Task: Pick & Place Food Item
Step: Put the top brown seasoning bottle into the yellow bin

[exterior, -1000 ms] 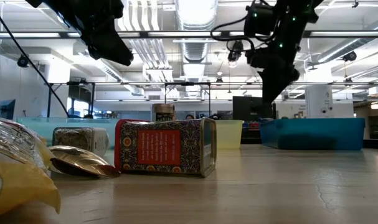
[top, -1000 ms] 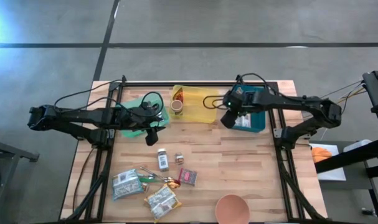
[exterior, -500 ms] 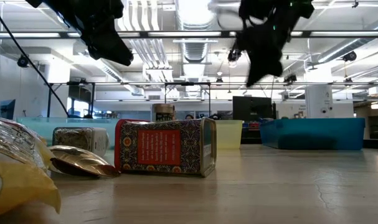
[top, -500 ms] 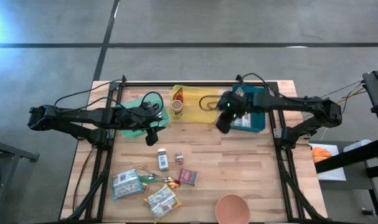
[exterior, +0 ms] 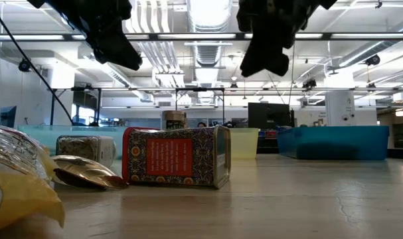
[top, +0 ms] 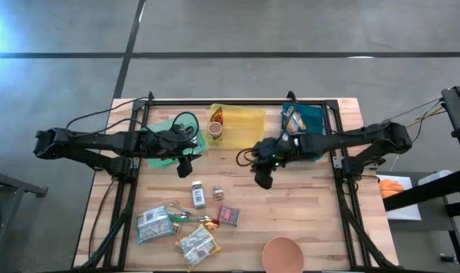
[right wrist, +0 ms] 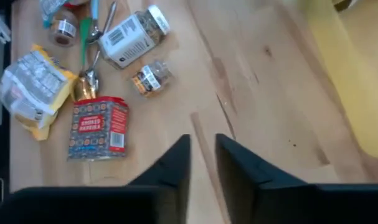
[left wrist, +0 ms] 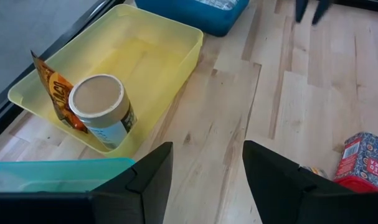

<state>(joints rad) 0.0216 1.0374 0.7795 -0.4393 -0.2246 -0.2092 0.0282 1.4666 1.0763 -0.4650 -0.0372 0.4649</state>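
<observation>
Two arms up, only the right one is busy. Right gripper (top: 263,180) hangs empty over bare wood mid-table, between the yellow bin (top: 241,129) and the loose items. In the right wrist view its fingers (right wrist: 175,165) sit nearly together with a thin gap and nothing between them.

Just ahead of it in that view: red paprika tin (right wrist: 96,127) lying flat, small spice jar (right wrist: 149,78), larger white-labelled jar (right wrist: 133,33) on its side, a spoon (right wrist: 87,84), a yellow snack bag (right wrist: 32,92). My guess is the tin or the small jar is the next pick; can't say which.

Left gripper (top: 186,167) waits near the teal bin (top: 163,152) at the left, jaws apart, empty; left wrist view confirms the gap.

Progress, as I read it: yellow bin already holds a cardboard-lidded cup (left wrist: 100,110) and an orange packet (left wrist: 56,90); blue bin (top: 304,130) has a packaged item in it. So some placements are done. Still out on the table: both jars, the tin, several bags near the front edge (top: 195,244). A pink bowl (top: 282,255) sits at the front, untouched. Reach, grasp and carry all remain for the next item.
</observation>
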